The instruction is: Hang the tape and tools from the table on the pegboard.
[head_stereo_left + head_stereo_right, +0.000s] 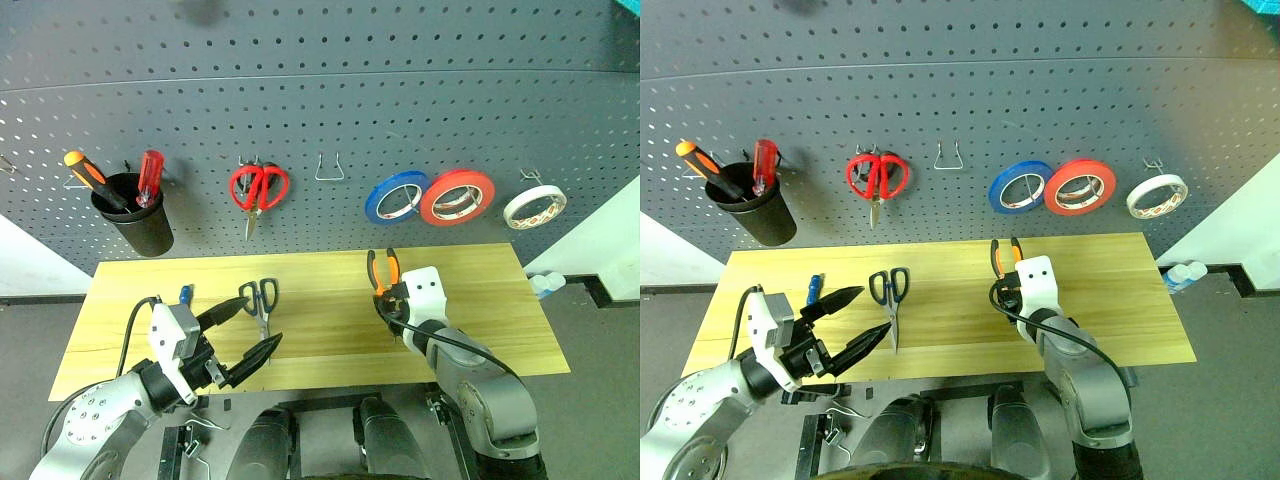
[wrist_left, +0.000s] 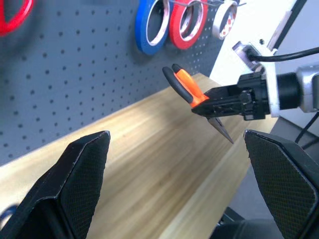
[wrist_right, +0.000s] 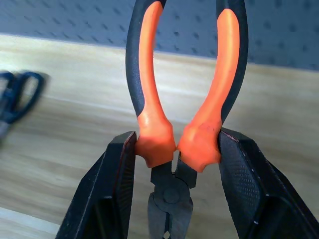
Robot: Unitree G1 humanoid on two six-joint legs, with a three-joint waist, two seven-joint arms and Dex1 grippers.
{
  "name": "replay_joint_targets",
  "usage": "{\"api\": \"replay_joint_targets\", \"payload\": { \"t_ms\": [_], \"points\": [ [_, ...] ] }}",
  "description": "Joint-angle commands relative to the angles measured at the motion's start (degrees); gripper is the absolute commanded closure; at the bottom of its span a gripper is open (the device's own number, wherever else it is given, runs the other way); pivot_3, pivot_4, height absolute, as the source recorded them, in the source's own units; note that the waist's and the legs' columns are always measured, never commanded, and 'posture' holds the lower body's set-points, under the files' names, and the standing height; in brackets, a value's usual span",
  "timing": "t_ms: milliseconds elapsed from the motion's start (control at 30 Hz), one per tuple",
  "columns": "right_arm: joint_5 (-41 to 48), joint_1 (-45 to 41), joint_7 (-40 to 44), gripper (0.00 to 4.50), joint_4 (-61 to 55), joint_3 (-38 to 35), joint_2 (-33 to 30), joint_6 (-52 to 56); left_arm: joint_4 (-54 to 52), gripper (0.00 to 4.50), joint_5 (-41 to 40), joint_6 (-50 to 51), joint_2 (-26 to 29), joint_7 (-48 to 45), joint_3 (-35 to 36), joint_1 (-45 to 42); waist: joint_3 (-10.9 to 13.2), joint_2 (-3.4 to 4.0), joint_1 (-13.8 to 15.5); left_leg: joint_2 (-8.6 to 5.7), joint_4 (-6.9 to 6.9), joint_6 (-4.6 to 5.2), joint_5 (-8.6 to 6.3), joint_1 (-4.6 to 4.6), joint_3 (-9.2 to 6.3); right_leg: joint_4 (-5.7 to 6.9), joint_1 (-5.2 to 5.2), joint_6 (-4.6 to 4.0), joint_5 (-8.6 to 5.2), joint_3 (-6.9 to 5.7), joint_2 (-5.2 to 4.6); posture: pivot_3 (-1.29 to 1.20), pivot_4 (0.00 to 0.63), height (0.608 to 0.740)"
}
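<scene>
Two grippers: the left gripper (image 1: 245,332) gapes wide and empty, the right gripper (image 3: 174,154) clamps one pair of pliers (image 3: 184,99) above the table (image 1: 480,330) (handles up); one dark-handled scissors (image 1: 260,300) lies there; three tape rolls (image 1: 457,195) hang on the pegboard (image 1: 400,90)

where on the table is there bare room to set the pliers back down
The table's right end, past the right gripper that holds the pliers, is bare. So is the stretch between the pliers and the dark-handled scissors. The left part is crowded: scissors, blue-handled screwdriver and the open left gripper.
</scene>
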Motion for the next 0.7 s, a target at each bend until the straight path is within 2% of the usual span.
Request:
{"api": "replay_joint_targets", "payload": {
  "t_ms": [33, 133, 267, 400, 567, 700],
  "points": [
    [3.9, 1.8, 3.7, 2.41, -6.2, -0.7, -0.4, -5.5, 0.2, 0.0, 0.3, -1.4, 0.4, -0.9, 0.0, -0.8, -0.4, 0.02, 0.1, 0.0, 0.0, 0.0, 0.0, 0.0, -0.01, 0.0, 0.0, 0.0, 0.0, 0.0, 0.0, 0.06, 0.101, 0.724],
    [7.4, 2.8, 6.4, 2.41, -8.7, -1.1, 0.0, -8.2, 1.2, 0.0, 0.5, -1.6, 0.4, -1.4, 0.0, -1.8, -0.9, 0.05, 0.1, 0.0, 0.0, 0.0, 0.0, 0.03, -0.01, 0.0, 0.03, 0.0, 0.0, 0.0, 0.0, 0.06, 0.093, 0.724],
    [11.4, 2.8, 8.3, 2.41, -11.5, -1.5, 0.6, -10.0, 1.7, 0.0, 0.3, -2.0, -0.2, -1.5, 0.3, -2.6, -1.0, 0.08, 0.2, 0.03, -0.04, 0.02, -0.01, 0.8, -0.03, -0.1, 0.83, 0.0, 0.01, -0.01, 0.02, 0.06, 0.088, 0.724],
    [13.7, 2.3, 8.5, 2.41, -12.7, -1.1, 0.7, -10.7, 1.8, 0.0, -0.1, -3.1, -1.2, -1.3, 0.8, -2.7, -1.4, 0.07, 1.0, 0.03, -0.01, 0.03, -0.02, 0.97, -0.06, -0.11, 1.04, 0.0, 0.01, -0.04, 0.03, 0.06, 0.087, 0.724],
    [15.8, -2.1, 7.5, 2.41, -12.7, -1.1, 1.7, -11.8, 2.2, 0.0, 0.0, -5.0, -2.6, -1.2, 1.2, -2.3, -1.5, 0.1, 1.4, 0.04, 0.0, 0.02, -0.01, 0.98, -0.08, -0.1, 1.05, -0.01, 0.01, -0.05, 0.04, 0.06, 0.088, 0.724],
    [15.9, -11.1, 4.3, 2.41, -10.9, -0.9, 4.4, -12.4, 3.1, 0.0, 0.5, -6.8, -3.8, -1.1, 1.1, -1.8, -1.6, 0.13, 1.3, 0.04, 0.0, 0.01, -0.01, 0.97, -0.08, -0.08, 1.01, -0.02, 0.02, -0.04, 0.04, 0.06, 0.089, 0.724]
  ]
}}
